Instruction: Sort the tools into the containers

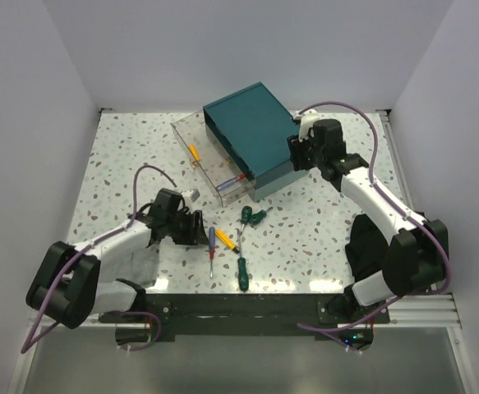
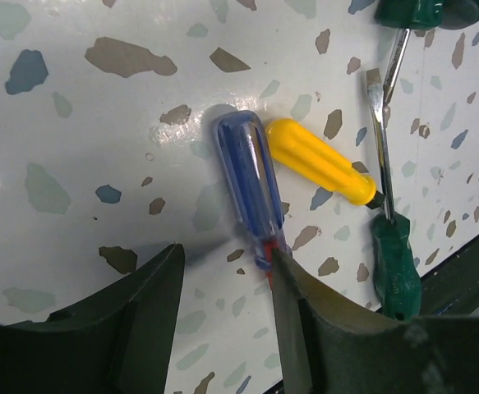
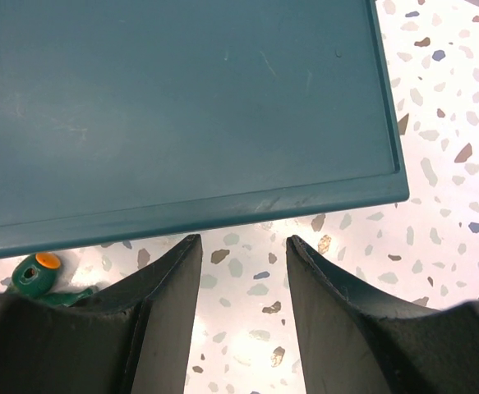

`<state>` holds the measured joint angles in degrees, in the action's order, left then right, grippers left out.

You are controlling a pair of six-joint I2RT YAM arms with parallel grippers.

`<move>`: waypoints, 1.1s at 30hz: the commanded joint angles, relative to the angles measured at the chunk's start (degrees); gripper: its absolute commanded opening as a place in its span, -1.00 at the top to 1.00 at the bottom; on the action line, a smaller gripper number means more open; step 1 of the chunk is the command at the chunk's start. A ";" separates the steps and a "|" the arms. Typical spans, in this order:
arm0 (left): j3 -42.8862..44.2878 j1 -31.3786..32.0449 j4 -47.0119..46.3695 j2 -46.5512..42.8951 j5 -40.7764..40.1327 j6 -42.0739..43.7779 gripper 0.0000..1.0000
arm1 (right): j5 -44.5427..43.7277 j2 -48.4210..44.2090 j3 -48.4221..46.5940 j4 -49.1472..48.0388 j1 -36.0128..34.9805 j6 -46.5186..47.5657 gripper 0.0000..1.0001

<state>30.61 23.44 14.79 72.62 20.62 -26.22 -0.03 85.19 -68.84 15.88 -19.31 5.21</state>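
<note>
The teal box (image 1: 251, 131) stands at the back, with one clear drawer (image 1: 210, 164) pulled out to its left. The drawer holds a yellow-handled screwdriver (image 1: 194, 153) and a blue-and-red tool (image 1: 235, 177). On the table lie a blue-handled screwdriver (image 2: 249, 176), a yellow-handled one (image 2: 325, 164) and green-handled ones (image 2: 395, 263) (image 1: 245, 215). My left gripper (image 2: 227, 254) is open just left of the blue screwdriver, its right finger (image 2: 292, 287) at the screwdriver's neck. My right gripper (image 3: 243, 240) is open and empty at the box's right edge (image 3: 181, 107).
A green handle with an orange end (image 3: 38, 275) lies near the box in the right wrist view. A dark mass (image 1: 369, 242) sits by the right arm. A pale grey shape (image 1: 140, 264) lies under the left arm. The table's front rail (image 1: 247, 304) is close in front of the tools.
</note>
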 commanded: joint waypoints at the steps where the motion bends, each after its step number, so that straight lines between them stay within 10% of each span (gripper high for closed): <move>1: 3.66 3.71 -1.86 3.66 -4.01 -1.64 -0.01 | 0.21 -3.45 0.90 -0.76 1.20 0.24 0.00; 16: 6.21 4.34 11.58 16.15 -20.19 -7.09 0.27 | 1.00 -3.54 0.38 0.38 5.34 -1.34 0.00; 21: 5.60 -0.32 11.05 13.61 -18.26 -5.08 0.80 | 1.88 -1.52 -2.53 0.47 5.34 -2.05 0.00; 28: 8.40 -5.94 1.49 -0.52 -3.68 1.07 1.00 | 1.97 -0.20 -4.28 0.38 5.34 -2.05 0.00; 33: 16.92 -15.96 -4.67 -4.85 23.81 1.80 1.00 | 1.70 0.06 -4.02 0.38 5.34 -1.61 0.00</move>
<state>39.42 13.61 18.46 71.42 22.65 -26.92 1.10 85.12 -70.43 16.93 -14.13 3.88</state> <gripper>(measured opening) 0.134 0.496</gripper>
